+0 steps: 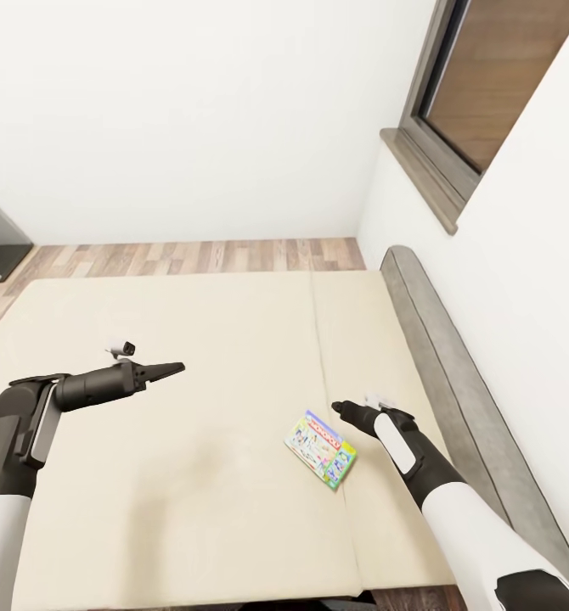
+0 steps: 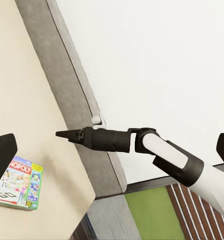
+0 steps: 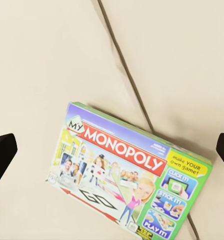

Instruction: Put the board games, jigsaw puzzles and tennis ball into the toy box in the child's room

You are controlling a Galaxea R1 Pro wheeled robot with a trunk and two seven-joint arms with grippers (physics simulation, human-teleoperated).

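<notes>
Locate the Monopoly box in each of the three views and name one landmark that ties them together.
Head view: Monopoly box lies flat on the bed, right of centre, just left of the right gripper.
Left wrist view: the box sits at the lower left corner, partly cut by a dark finger.
Right wrist view: the box lies centre to lower right.
Shared landmark: the mattress seam; the box lies across it.
</notes>
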